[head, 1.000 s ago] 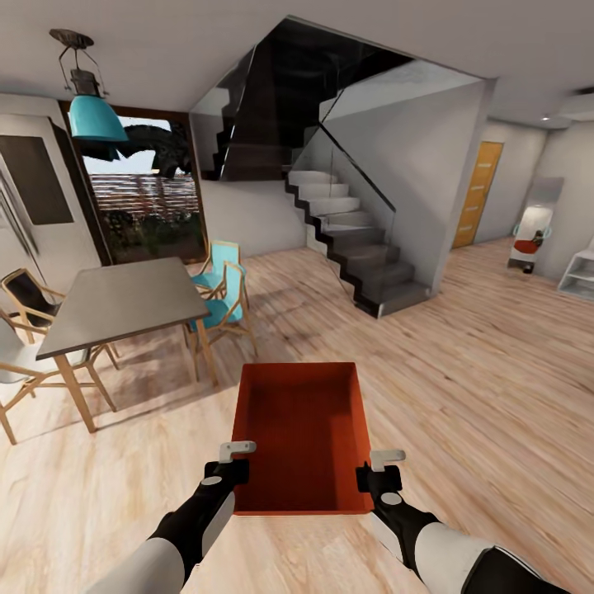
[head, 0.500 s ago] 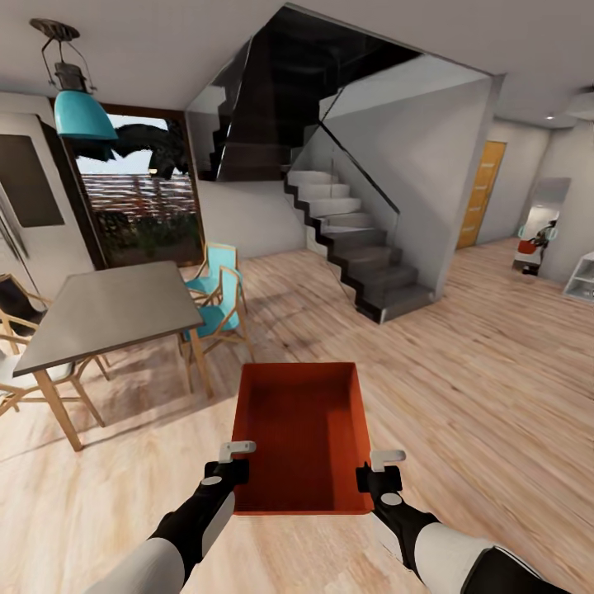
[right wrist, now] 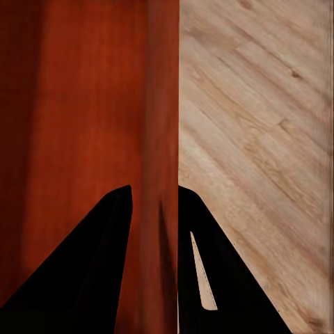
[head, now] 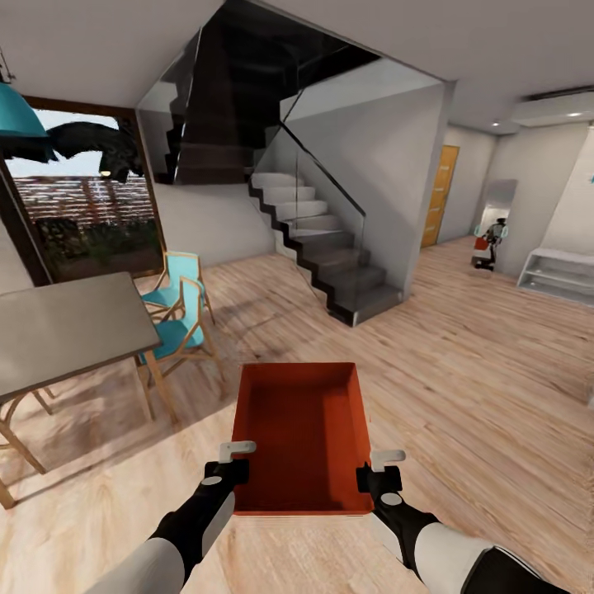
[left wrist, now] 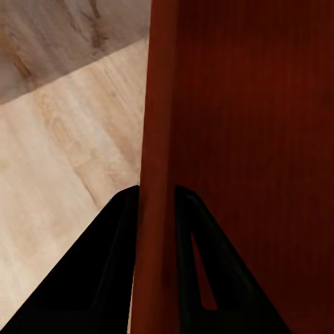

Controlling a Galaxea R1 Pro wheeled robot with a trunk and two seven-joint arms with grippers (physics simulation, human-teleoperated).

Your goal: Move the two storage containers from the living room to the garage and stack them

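View has swung right since the earlier frames: dining table and teal chairs slide toward the left edge, staircase shifts left, more hallway opens up. That is camera/base turning; container and arms sit the same in frame.

Left end effector [head: 233, 459] is clamped on the left wall of the storage container [head: 301, 433]; wrist view shows the thin orange wall pinched between both black fingers [left wrist: 111, 264]. Right end effector [head: 378, 466] grips the right wall likewise, fingers [right wrist: 104, 257] either side of it. Two-sided pinch near the robot-side corners keeps the open box level for carrying, my read.

Container is held in the air just in front of the robot, over light wood floor [head: 495, 396]. Relative to the container: staircase [head: 322, 247] ahead, well apart; tabletop [head: 66, 330] and teal chairs [head: 177, 318] ahead-left; orange door [head: 441, 196] far ahead-right.

Transit step, still not in the garage; second container not seen. Likely risk: thin wall slipping during turns.
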